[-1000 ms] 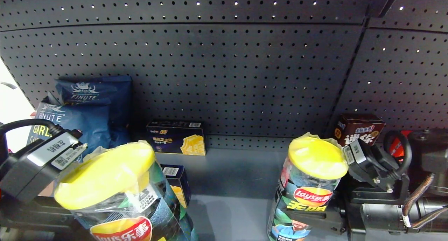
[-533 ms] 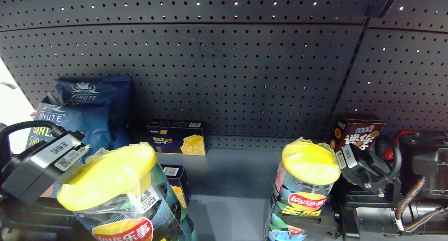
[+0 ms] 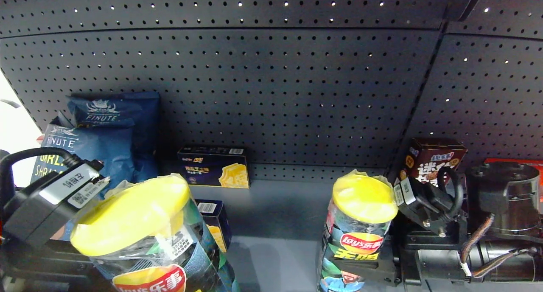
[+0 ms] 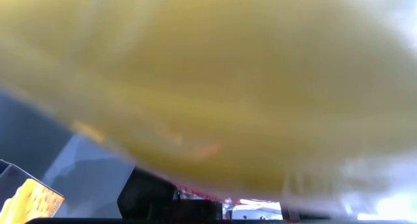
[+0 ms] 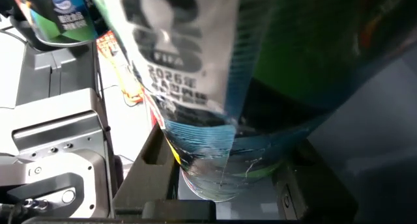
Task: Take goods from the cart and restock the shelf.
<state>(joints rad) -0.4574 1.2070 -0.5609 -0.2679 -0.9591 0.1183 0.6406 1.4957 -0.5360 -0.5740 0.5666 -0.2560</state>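
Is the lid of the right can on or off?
On: the yellow lid sits flat over the top of the can, closing it.

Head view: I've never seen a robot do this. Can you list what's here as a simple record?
Place: dark shelf with a pegboard back
Left can: yellow lid, tilted, low on the left, close to the camera
Right can: yellow lid, upright, clamped in the right gripper
On the shelf: blue bags, navy box, brown box
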